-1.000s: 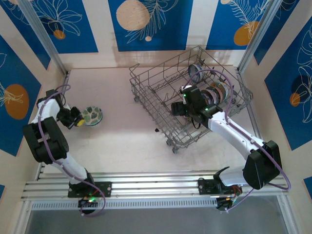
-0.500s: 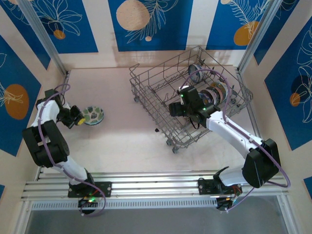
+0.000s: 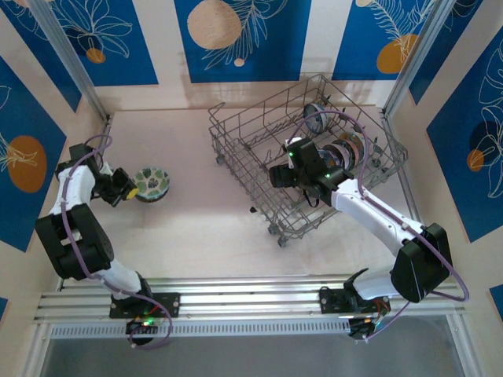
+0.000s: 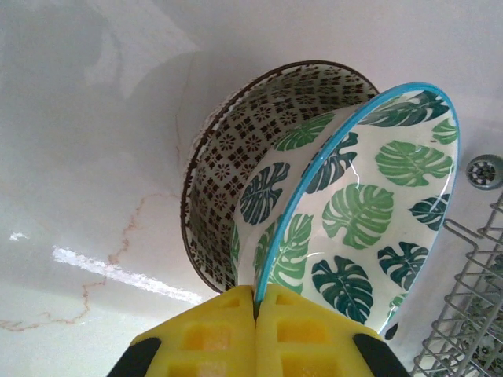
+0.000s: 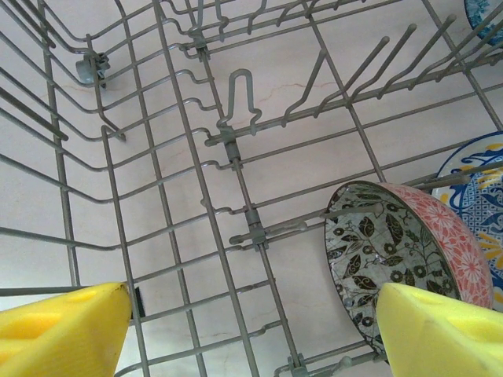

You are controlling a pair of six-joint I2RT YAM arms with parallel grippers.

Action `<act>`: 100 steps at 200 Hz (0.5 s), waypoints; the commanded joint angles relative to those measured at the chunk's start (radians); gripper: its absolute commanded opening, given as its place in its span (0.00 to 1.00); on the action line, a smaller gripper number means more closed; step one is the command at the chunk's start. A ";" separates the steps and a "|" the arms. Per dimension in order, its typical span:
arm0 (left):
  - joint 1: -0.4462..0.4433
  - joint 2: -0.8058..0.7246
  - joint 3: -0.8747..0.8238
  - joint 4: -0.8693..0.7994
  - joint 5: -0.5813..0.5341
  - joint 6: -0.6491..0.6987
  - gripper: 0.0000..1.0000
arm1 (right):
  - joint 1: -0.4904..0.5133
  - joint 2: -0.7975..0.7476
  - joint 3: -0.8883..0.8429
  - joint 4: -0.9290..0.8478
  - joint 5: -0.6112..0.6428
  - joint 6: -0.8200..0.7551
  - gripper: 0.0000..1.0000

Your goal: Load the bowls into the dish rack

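The left gripper [image 4: 257, 308], clamped on the round green-leaf ceramic bowl [image 4: 369, 212] ahead, has tipped it up for carrying; the right gripper [image 5: 251, 323], wide and empty, has backed off inside the grey wire dish rack [image 5: 233, 149]

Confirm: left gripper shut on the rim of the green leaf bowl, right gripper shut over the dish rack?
One error. The right gripper is open, its jaws wide apart over the dish rack, as the right wrist view shows. The left gripper is indeed shut on the rim of the green leaf bowl.
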State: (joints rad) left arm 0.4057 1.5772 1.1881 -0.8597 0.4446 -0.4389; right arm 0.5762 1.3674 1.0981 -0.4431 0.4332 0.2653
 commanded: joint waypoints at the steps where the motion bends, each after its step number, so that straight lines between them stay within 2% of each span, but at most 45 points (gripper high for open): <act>1: 0.005 -0.037 -0.008 -0.002 0.052 -0.007 0.00 | 0.011 0.008 0.034 -0.013 -0.010 0.017 0.82; 61: 0.006 -0.106 -0.042 0.035 0.113 -0.042 0.00 | 0.030 -0.003 0.075 -0.041 -0.027 0.017 0.81; 100: 0.005 -0.168 -0.060 0.087 0.180 -0.087 0.00 | 0.068 -0.005 0.169 -0.084 -0.150 0.035 0.79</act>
State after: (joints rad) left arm 0.4057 1.4670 1.1336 -0.8246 0.5247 -0.4904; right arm 0.6128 1.3674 1.1862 -0.4927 0.3862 0.2760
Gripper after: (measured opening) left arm 0.064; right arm 0.798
